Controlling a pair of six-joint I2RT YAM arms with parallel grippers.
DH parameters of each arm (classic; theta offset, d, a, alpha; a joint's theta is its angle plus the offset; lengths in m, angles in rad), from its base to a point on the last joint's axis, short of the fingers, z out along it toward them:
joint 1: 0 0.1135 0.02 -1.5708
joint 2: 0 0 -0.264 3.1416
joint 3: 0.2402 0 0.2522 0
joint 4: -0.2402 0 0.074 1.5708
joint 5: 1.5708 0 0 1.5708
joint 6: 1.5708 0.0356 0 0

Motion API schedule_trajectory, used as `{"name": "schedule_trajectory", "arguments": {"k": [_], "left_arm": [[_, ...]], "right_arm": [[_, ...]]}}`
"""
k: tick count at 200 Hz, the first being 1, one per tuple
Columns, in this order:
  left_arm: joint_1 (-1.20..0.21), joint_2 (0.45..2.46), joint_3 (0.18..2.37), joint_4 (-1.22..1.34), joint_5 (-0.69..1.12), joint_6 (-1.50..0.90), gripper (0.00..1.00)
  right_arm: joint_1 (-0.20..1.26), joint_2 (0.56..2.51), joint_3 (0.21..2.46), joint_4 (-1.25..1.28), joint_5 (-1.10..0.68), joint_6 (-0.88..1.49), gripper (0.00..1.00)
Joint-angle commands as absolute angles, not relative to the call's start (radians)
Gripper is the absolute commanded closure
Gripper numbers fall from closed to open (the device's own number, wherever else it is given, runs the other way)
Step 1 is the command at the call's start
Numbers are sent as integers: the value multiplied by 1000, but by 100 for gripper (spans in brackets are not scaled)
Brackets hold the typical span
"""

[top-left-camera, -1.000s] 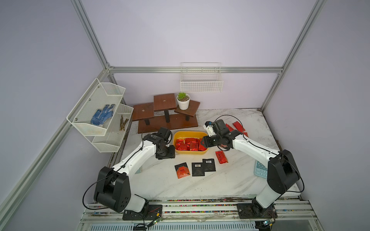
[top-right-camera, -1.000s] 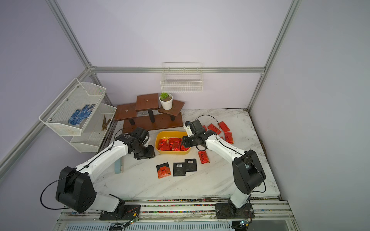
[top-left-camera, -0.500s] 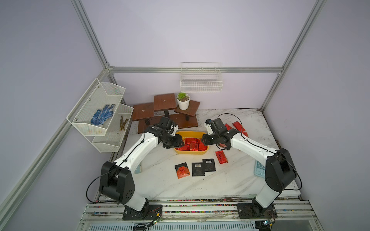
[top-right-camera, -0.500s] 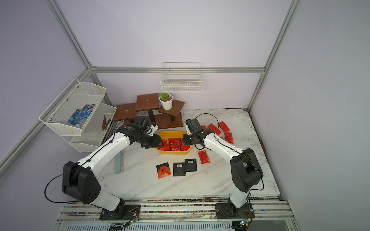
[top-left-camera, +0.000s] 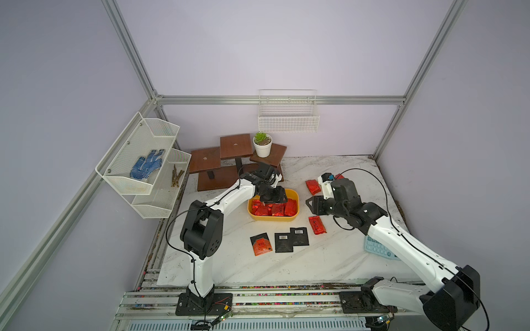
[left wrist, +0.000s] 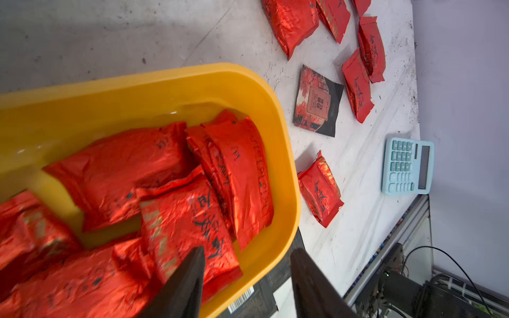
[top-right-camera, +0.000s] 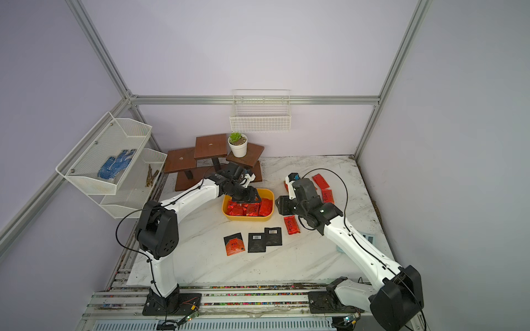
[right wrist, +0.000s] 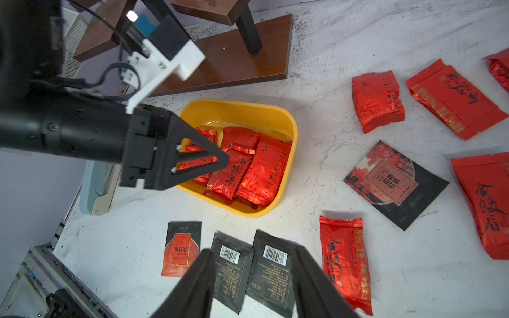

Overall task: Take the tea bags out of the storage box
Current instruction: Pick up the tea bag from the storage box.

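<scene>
The yellow storage box [top-left-camera: 272, 219] [top-right-camera: 246, 223] [left wrist: 137, 90] [right wrist: 239, 110] sits mid-table with several red foil tea bags [top-left-camera: 275, 207] [top-right-camera: 249, 209] [left wrist: 170, 192] [right wrist: 242, 168] inside. More tea bags lie on the table: a red pouch [top-left-camera: 317, 224] [right wrist: 344, 258], two black barcode sachets [top-left-camera: 299, 236] [right wrist: 271, 272] and an orange-faced sachet [top-left-camera: 260, 243]. My left gripper [top-left-camera: 276, 197] [top-right-camera: 249, 195] [left wrist: 248, 252] hangs open over the box, one finger above the pouches and one outside the rim. Right of the box, my right gripper [top-left-camera: 311, 205] [top-right-camera: 279, 205] [right wrist: 252, 250] is open and empty.
Further red pouches [top-left-camera: 312, 186] [top-right-camera: 327, 196] and a black-and-red sachet [right wrist: 396, 181] lie at the right back. A pale blue calculator [top-left-camera: 378, 249] [left wrist: 407, 165] sits under my right arm. The wooden stand [top-left-camera: 232, 160] with a plant pot [top-left-camera: 262, 144] is just behind the box.
My left gripper has swung from the table left of the box to above the pouches in it. My right gripper has drawn back from the box's right end.
</scene>
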State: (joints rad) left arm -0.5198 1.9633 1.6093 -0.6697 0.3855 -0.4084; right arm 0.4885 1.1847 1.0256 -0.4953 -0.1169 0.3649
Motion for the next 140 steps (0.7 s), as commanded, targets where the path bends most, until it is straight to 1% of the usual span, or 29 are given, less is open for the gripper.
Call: {"name": "schedule_trajectory", "arguments": {"k": [1, 31, 53, 86, 117, 131, 140], "left_arm": [[-546, 2001, 1646, -580, 294, -396, 45], [-574, 2052, 1655, -553, 205, -398, 45], [-581, 2083, 1663, -545, 191, -405, 45], [-591, 2117, 1685, -535, 217, -408, 47], [-594, 2128, 1696, -515, 253, -423, 54], [-595, 2135, 1705, -509, 276, -425, 58], [-597, 2140, 1710, -509, 289, -426, 62]], "right_arm": [[485, 1122, 996, -509, -109, 386, 48], [483, 1078, 984, -534, -113, 387, 48], [483, 1061, 970, -537, -120, 388, 47], [484, 1054, 952, -536, -121, 388, 47], [483, 1054, 941, -531, -119, 386, 47], [482, 1055, 937, -531, -115, 382, 47], [482, 1056, 935, -532, -111, 379, 47]]}}
